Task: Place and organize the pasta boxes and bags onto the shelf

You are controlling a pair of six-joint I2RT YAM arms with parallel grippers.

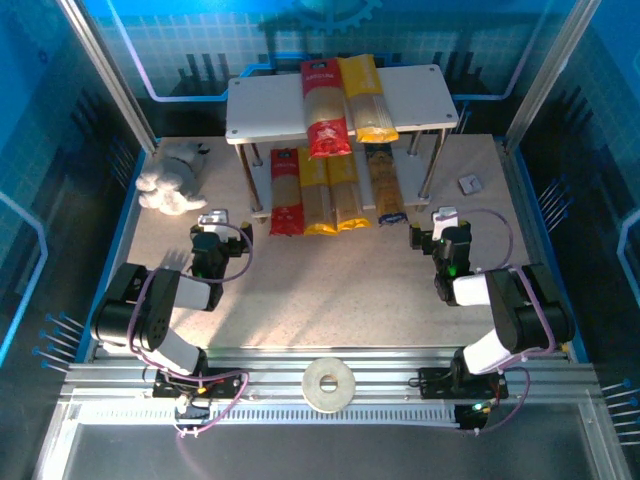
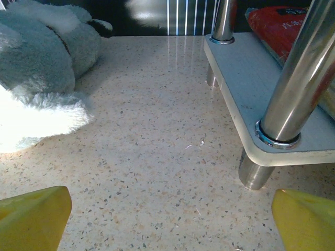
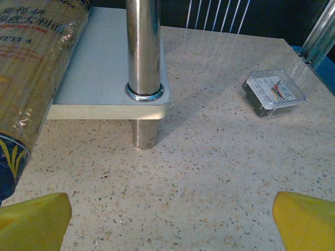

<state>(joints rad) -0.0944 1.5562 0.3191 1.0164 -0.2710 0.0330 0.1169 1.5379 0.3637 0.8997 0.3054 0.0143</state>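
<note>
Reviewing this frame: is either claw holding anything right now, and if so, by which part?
Nothing is held. The left claw and the right claw both stand open, each with bare tabletop in its gap.

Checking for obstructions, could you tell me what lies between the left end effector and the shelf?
Nothing: the left wrist view shows bare tabletop between the left end effector and the shelf.

Blue-lit walls (image 1: 40, 150) enclose a speckled tabletop (image 1: 330, 285).
</note>
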